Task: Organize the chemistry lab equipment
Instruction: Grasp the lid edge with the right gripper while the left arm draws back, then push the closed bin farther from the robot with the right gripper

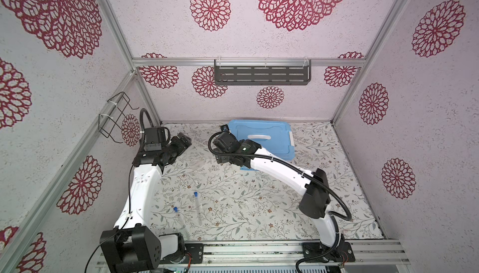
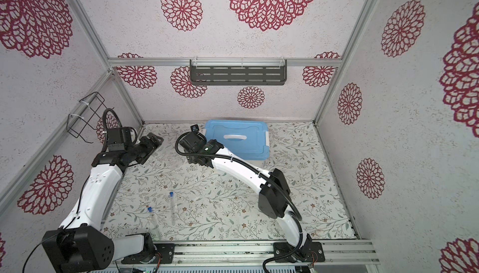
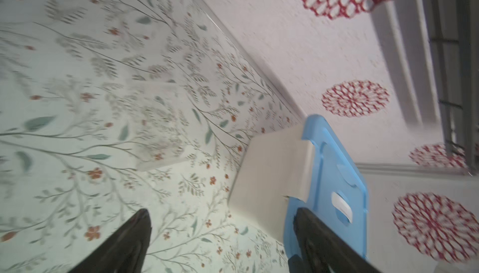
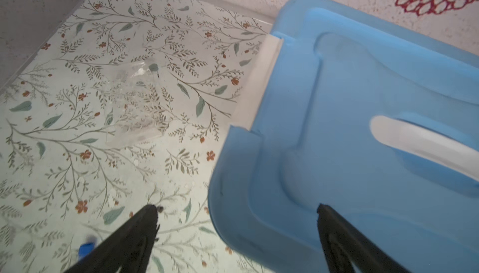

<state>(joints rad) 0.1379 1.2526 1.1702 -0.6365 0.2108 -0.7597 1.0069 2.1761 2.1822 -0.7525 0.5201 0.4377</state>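
Counting outward from the arm bases, two blue-capped tubes [image 1: 197, 208] lie on the worktop [image 1: 259, 207] well behind the left gripper [image 3: 220, 210] and right gripper [image 4: 236, 207], one clear tube rack [image 4: 132, 108] sits between those two, just ahead of the left one, and one blue-lidded box [image 1: 261, 139] lies partly under the right one; no dishes show. Both grippers are spread and empty, so sorting looks barely begun; next, I judge, one must reach back, pinch a tube and stand it in the rack.
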